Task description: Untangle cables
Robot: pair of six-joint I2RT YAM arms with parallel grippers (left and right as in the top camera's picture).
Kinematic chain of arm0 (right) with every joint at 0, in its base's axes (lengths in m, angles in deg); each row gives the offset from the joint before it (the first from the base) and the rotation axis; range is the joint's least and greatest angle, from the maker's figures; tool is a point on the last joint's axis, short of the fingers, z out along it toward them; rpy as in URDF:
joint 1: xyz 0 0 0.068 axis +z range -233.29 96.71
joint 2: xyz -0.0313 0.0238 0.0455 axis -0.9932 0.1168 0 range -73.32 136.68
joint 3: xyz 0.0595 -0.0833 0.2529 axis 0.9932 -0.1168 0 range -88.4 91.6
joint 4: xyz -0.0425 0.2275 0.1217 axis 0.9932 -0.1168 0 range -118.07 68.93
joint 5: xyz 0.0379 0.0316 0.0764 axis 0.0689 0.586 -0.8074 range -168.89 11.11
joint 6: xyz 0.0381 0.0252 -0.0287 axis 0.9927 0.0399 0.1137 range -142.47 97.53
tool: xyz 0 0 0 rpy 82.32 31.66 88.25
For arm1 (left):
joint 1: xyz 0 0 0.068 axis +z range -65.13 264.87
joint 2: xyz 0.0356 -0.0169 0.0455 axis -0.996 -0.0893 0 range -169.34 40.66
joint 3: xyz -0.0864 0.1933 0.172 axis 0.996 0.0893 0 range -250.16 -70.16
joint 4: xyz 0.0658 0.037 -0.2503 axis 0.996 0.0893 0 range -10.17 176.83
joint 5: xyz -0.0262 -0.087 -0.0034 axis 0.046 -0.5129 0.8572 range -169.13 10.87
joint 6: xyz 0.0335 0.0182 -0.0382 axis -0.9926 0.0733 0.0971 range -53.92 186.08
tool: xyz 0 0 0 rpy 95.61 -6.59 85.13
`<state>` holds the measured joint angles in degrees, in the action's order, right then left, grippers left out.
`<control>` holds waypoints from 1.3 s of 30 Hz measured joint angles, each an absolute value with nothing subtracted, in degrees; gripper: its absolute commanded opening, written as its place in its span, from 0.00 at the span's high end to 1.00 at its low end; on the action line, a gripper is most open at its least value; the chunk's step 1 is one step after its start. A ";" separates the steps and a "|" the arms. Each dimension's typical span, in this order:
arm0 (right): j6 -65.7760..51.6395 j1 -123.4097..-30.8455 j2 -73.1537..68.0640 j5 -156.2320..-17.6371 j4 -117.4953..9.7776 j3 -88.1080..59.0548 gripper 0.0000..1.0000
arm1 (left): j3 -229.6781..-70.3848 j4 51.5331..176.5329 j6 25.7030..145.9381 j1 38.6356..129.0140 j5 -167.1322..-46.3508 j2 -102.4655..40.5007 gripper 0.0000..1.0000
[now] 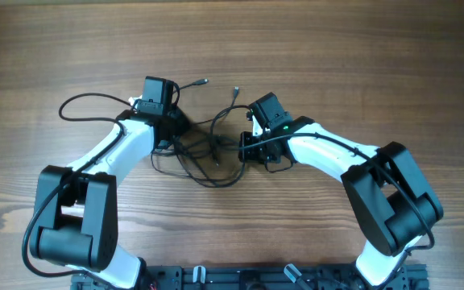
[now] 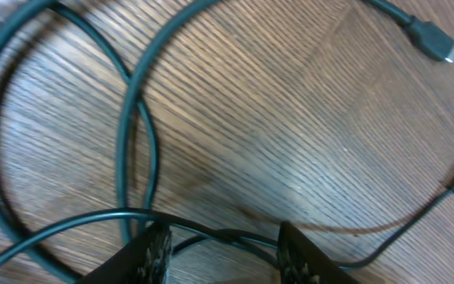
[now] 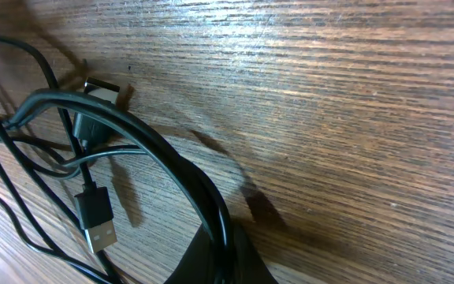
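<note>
tangled on the bench (image 1: pixel 337 48) between both tools: the cables (image 1: pixel 208 153). clenched hard at the right tool (image 3: pixel 219 264) on a doubled strand, arcing up and left from its tip, usb plug (image 3: pixel 97 221) lying just left. parted at the left tool (image 2: pixel 223 244), one strand crossing the gap between its fingers, loops spread ahead.

Bright, even light covers the bench (image 1: pixel 361 48) with only soft shadows beside the cables (image 3: pixel 181 167), a pale sheen glares off the wood in both wrist views, and the left wrist view is mostly sharp.
</note>
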<state>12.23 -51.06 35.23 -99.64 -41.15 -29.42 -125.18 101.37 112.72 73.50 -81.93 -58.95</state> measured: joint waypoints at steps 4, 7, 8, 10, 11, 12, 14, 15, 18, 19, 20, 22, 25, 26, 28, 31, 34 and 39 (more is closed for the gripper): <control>12.23 -51.06 35.23 -99.64 -41.17 -29.42 0.96 | -125.18 100.60 112.74 73.50 -82.46 -58.95 0.55; 12.21 -51.06 35.23 -99.64 -41.15 -29.42 0.96 | -125.18 100.54 112.74 73.50 -82.15 -58.95 0.56; 12.23 -51.06 35.23 -99.64 -41.17 -29.42 0.96 | -125.18 100.54 112.74 73.50 -81.98 -58.95 0.56; 12.23 -51.06 35.23 -99.64 -41.17 -29.42 0.96 | -125.18 100.56 112.74 73.50 -81.96 -58.95 0.56; 12.23 -51.06 35.23 -99.62 -41.15 -29.42 0.96 | -125.18 100.54 112.74 73.50 -81.96 -58.95 0.56; 12.21 -51.06 35.23 -99.64 -41.15 -29.42 0.96 | -125.18 100.54 112.74 73.50 -81.96 -58.95 0.56; 12.21 -51.06 35.23 -99.64 -41.15 -29.42 0.96 | -125.18 100.54 112.74 73.50 -81.96 -58.95 0.55; 12.23 -51.06 35.23 -99.64 -41.15 -29.42 0.96 | -125.18 100.54 112.74 73.50 -81.96 -58.95 0.53; 12.21 -51.06 35.23 -99.64 -41.15 -29.42 0.96 | -125.18 100.38 112.74 73.50 -81.93 -58.99 0.53; 12.21 -51.06 35.23 -99.64 -41.15 -29.42 0.96 | -125.18 100.32 112.74 73.50 -81.78 -59.12 0.53; 12.21 -51.06 35.23 -99.64 -41.15 -29.42 0.96 | -125.18 100.32 112.74 73.50 -81.69 -59.28 0.53; 12.21 -51.06 35.23 -99.64 -41.15 -29.42 0.96 | -125.18 100.32 112.74 73.50 -81.50 -59.87 0.53; 12.23 -51.06 35.23 -99.64 -41.17 -29.42 0.96 | -125.18 100.34 112.74 73.50 -81.13 -60.81 0.54; 12.21 -51.06 35.23 -99.64 -41.15 -29.42 0.96 | -125.18 100.34 112.74 73.50 -81.10 -61.05 0.58; 12.21 -51.06 35.23 -99.64 -41.17 -29.42 0.96 | -125.18 100.34 112.91 73.50 -81.06 -61.20 0.73; 12.23 -51.06 35.23 -99.64 -41.17 -29.42 0.96 | -125.18 100.34 113.20 73.50 -80.88 -61.24 0.91; 12.21 -51.06 35.23 -99.64 -41.17 -29.42 0.96 | -125.18 100.30 113.07 73.50 -80.91 -61.24 0.96; 12.21 -51.06 35.23 -99.64 -41.17 -29.42 0.96 | -125.18 100.32 113.31 73.72 -80.93 -61.09 0.96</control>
